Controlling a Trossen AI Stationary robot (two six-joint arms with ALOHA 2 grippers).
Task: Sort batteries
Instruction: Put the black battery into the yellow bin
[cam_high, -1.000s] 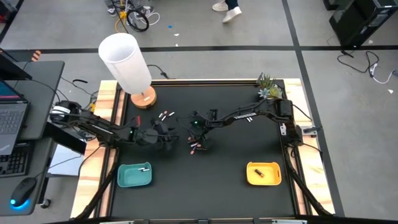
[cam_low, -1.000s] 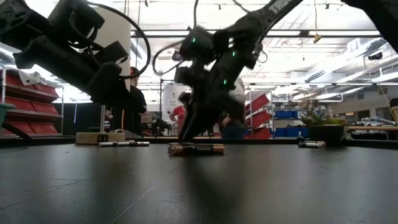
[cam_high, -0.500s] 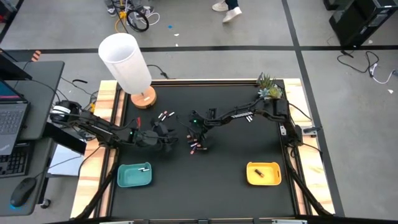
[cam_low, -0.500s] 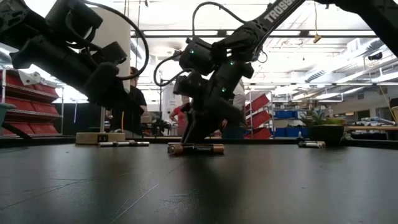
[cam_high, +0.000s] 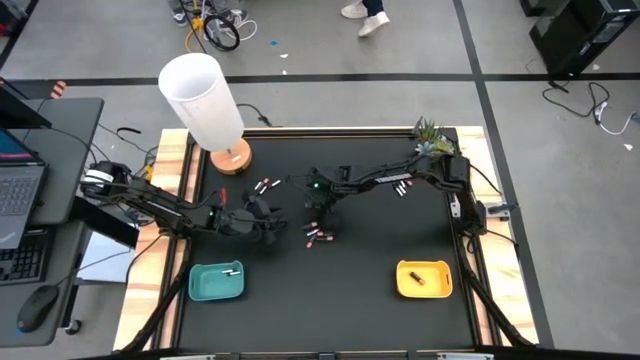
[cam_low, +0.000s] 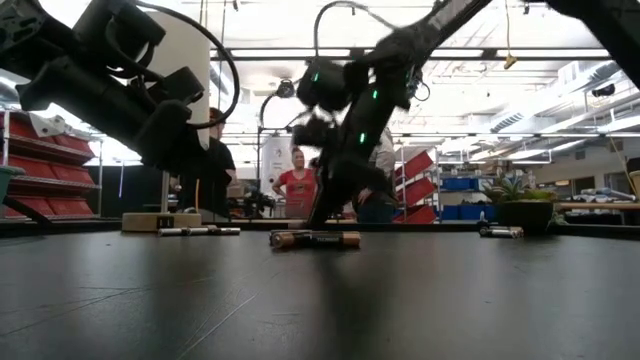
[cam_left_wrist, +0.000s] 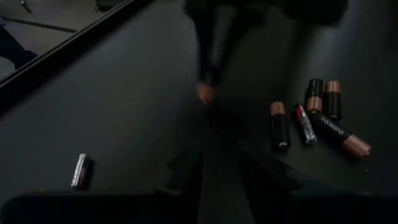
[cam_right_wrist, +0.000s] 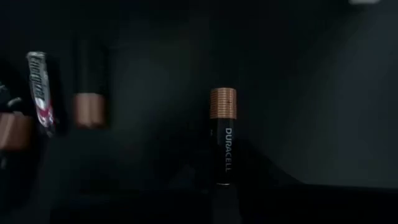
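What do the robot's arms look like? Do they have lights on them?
Both arms are dark and built from slim jointed segments with black cables looping alongside. The right arm has small green lights glowing near its wrist, and its gripper ends in two thin dark fingers. The left arm looks chunkier near its gripper.

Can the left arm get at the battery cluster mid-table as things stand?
Probably not cleanly. The right pincer hangs right over the battery cluster, holding one Duracell, and would crowd that approach. The left pincer waits just beside it, over bare mat.

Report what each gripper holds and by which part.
The right gripper pinches a battery by its black end, copper end sticking out. The left gripper holds nothing.
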